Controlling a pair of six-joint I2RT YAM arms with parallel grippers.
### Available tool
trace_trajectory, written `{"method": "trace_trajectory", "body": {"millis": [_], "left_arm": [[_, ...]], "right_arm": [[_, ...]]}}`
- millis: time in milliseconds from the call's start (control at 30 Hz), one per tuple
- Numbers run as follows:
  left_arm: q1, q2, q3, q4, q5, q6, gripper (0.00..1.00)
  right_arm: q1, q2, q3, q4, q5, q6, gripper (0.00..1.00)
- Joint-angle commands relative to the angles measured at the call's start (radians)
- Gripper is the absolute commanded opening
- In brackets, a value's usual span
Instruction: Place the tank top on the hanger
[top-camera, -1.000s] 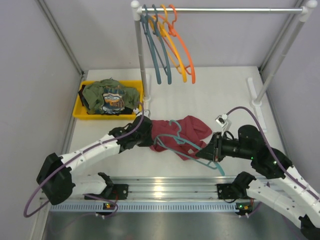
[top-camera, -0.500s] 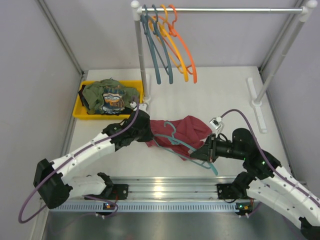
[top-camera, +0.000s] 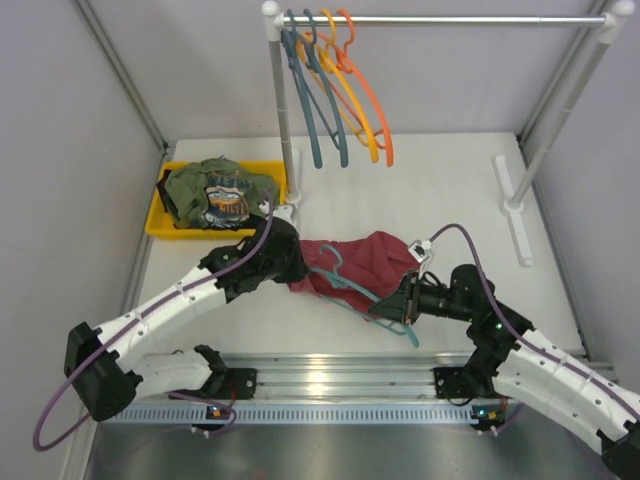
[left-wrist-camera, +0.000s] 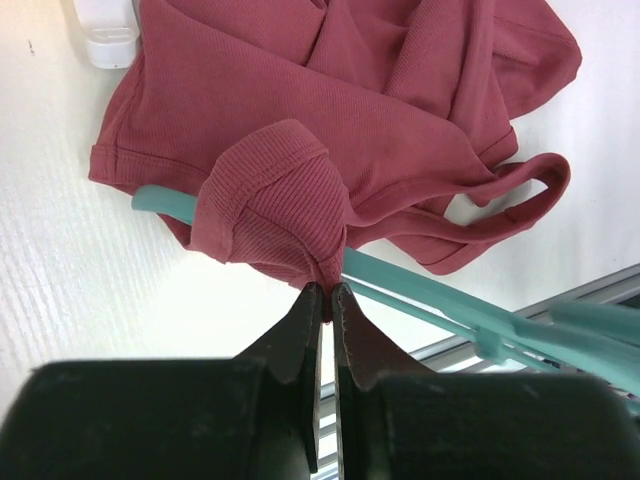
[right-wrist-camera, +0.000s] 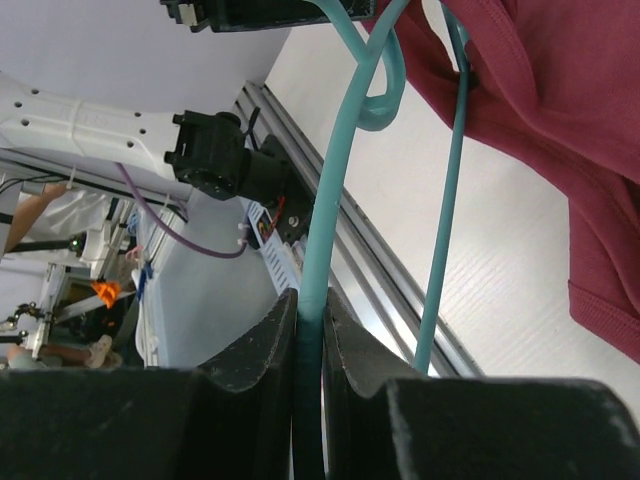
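The maroon tank top (top-camera: 365, 258) lies bunched on the white table, partly draped over the teal hanger (top-camera: 352, 287). My left gripper (top-camera: 292, 262) is shut on a ribbed hem of the tank top (left-wrist-camera: 290, 200), pinching it just above the hanger's bar (left-wrist-camera: 420, 290). One shoulder strap (left-wrist-camera: 510, 205) loops loose to the right. My right gripper (top-camera: 392, 305) is shut on the hanger's shoulder arm (right-wrist-camera: 325, 250). The hanger's hook (right-wrist-camera: 375, 85) and a second arm (right-wrist-camera: 445, 200) run up under the tank top (right-wrist-camera: 540, 90).
A yellow bin (top-camera: 160, 213) with an olive-green printed garment (top-camera: 215, 190) stands at back left. A rack with a metal rail (top-camera: 450, 19) holds slate-blue, yellow and orange hangers (top-camera: 335, 90). An aluminium rail (top-camera: 330, 375) runs along the near table edge.
The right arm has shifted left and the left arm has risen; the right gripper carried the hanger leftward and the left gripper pulled the tank top's edge with it. The fabric is more bunched over the hanger.
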Motion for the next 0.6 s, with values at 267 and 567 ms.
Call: {"method": "trace_trajectory", "body": {"millis": [267,567], "left_arm": [[-0.006,-0.061,-0.001,0.037,0.041,0.003,0.0],[-0.006,-0.049,-0.032,0.061,-0.014,0.011,0.0]], "right_arm": [[0.036,0.124,-0.112,0.494,0.034,0.015,0.0],[0.072,0.287,-0.144,0.704,0.08,-0.001,0.0]]}}
